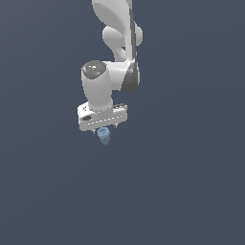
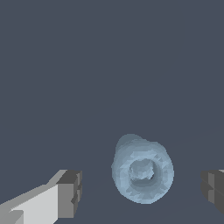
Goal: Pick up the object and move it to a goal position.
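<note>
Claw fingers [image 2: 65,194] sit nearest the wrist camera, spread apart, with the pale blue object [image 2: 142,173] between them, touching neither. Exterior view: object [image 1: 104,135] directly under the claw [image 1: 103,128]. Looks small, light, rigid, matte, so probably not slippery. Best to pinch the rounded cylindrical body below the knobbly ring.

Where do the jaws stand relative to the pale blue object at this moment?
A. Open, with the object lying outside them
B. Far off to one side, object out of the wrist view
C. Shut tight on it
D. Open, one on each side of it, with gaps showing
D: in the wrist view the pale blue object sits between the two dark fingertips, with bare background on both sides, so the gripper is open around it.
</note>
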{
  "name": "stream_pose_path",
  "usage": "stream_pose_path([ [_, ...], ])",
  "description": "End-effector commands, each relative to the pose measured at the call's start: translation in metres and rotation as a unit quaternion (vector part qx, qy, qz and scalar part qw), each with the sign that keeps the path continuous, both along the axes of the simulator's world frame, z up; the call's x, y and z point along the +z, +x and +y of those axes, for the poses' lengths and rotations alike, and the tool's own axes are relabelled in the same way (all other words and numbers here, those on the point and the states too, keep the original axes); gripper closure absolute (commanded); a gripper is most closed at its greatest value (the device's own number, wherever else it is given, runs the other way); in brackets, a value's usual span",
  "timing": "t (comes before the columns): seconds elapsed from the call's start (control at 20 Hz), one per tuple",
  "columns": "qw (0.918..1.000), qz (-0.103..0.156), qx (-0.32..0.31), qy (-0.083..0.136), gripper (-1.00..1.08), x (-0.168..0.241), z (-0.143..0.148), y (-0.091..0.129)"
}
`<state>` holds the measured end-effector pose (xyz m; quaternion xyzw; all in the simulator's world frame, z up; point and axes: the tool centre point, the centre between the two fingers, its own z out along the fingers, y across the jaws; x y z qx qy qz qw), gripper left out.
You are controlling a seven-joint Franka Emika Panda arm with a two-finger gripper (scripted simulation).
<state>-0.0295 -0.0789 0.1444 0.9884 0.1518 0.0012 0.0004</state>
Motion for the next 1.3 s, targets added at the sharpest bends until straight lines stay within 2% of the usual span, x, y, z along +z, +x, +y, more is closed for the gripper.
stream_pose_path([
  [0.0, 0.9999, 0.000, 0.015, 0.000, -0.92, -0.004, -0.006, -0.003],
  [0.7, 0.9993, 0.001, 0.038, 0.000, -0.92, -0.013, -0.015, -0.009],
  [1.25, 0.9992, 0.001, 0.040, 0.000, -0.92, -0.056, -0.015, -0.011],
])
